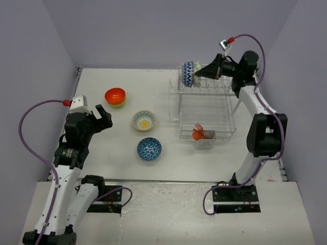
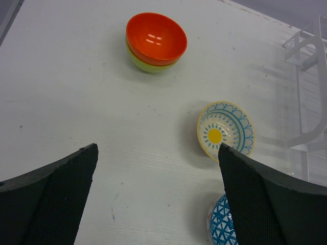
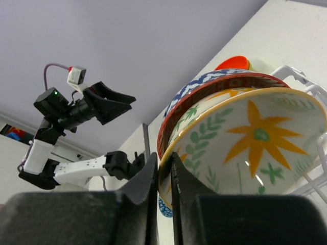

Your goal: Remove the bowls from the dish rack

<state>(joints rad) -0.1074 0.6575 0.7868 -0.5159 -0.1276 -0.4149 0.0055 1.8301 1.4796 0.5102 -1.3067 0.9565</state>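
Note:
The white wire dish rack (image 1: 180, 104) stands at the back right. Two bowls stand on edge in its top row: a blue-white zigzag bowl (image 1: 188, 74) with a red rim (image 3: 214, 88) and a green-leaf bowl with an orange flower (image 3: 250, 143). My right gripper (image 1: 203, 71) is shut on the rim of the green-leaf bowl; in the right wrist view (image 3: 164, 168) both fingers pinch that rim. My left gripper (image 1: 103, 115) is open and empty above the table. On the table lie an orange bowl (image 1: 115, 95) stacked in a lime-green one, a pale yellow bowl (image 1: 143, 120) and a blue lattice bowl (image 1: 149, 148).
A white cutlery caddy (image 1: 205, 141) with orange utensils (image 1: 199, 133) hangs on the rack's front. The rack's lower tier holds no dishes. Purple walls close in the table on three sides. The left wrist view shows bare table under the gripper (image 2: 158, 194).

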